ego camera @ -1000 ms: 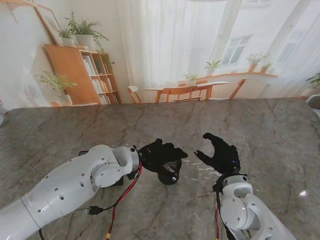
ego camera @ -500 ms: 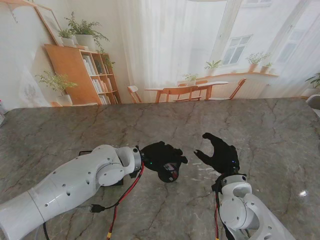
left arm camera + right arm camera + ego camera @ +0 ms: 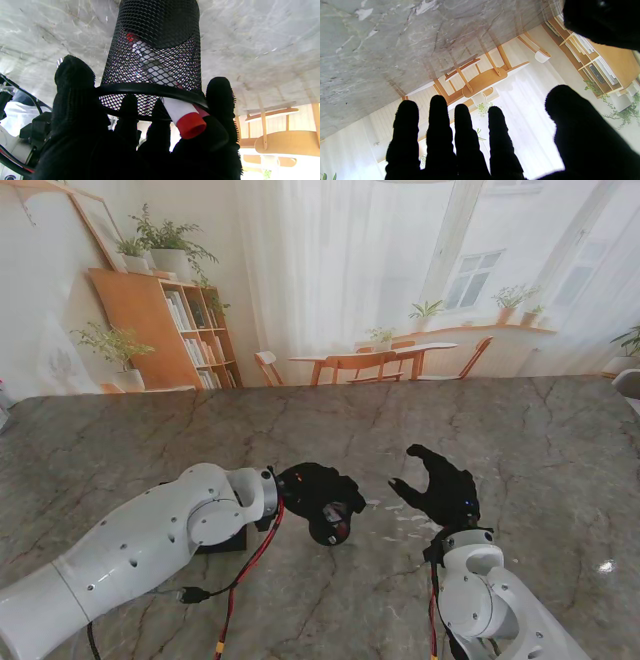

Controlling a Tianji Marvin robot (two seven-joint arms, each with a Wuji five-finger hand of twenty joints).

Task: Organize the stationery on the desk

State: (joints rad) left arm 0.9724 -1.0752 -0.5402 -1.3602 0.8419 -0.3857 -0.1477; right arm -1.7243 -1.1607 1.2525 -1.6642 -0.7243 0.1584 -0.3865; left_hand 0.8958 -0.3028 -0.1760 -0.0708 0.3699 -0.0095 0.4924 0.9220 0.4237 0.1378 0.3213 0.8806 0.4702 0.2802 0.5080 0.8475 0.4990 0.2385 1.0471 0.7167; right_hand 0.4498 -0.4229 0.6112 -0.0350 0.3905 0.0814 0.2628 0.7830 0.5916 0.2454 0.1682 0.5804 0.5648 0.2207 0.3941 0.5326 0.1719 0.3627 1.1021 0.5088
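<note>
From the stand view, the left hand (image 3: 318, 492) is seen over the marble table (image 3: 520, 440), left of centre, its black fingers wrapped round a dark cup (image 3: 333, 525) whose contents are barely made out there. The left wrist view makes plain what is hidden above: the cup (image 3: 155, 45) is black mesh, its rim is clasped between the fingers (image 3: 75, 82) and thumb, and a white marker (image 3: 160, 75) with a red cap leans inside it, the cap end poking past the rim. The left arm is bent across from the near left corner. To the right, the right hand (image 3: 443, 488) is held apart from the cup, fingers spread and raised, nothing in it; its wrist view shows the spread fingers (image 3: 437, 120) against table and backdrop.
</note>
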